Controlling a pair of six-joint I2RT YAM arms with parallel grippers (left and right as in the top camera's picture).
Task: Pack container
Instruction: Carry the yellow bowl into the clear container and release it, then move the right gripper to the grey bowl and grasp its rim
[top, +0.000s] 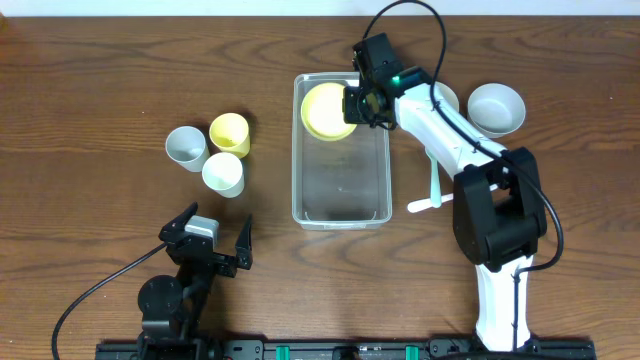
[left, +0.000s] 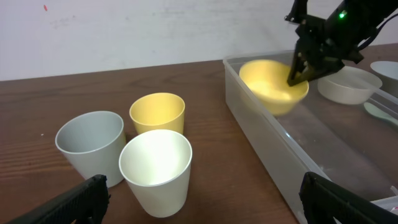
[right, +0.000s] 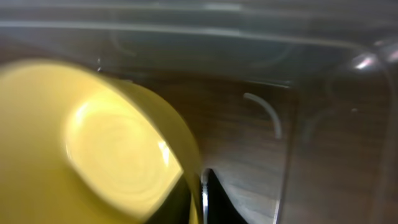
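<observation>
The clear container (top: 297, 150) lies in the middle of the table, long side running front to back. A yellow bowl (top: 325, 110) sits tilted in its far end. My right gripper (top: 358, 105) reaches in from the right and is shut on the yellow bowl's right rim. In the right wrist view the rim of the yellow bowl (right: 93, 143) runs between the two dark fingers of the right gripper (right: 202, 199), over the container's clear floor (right: 323, 124). My left gripper (top: 212, 240) stands wide open and empty near the front left, its jaws well apart before the cups.
Three cups stand left of the container: grey (top: 186, 146), yellow (top: 229, 132), white (top: 223, 173). A grey bowl (top: 497, 107) and a white bowl (top: 445, 97), partly under the right arm, sit at the back right. A pale green utensil (top: 433, 185) lies right of the container.
</observation>
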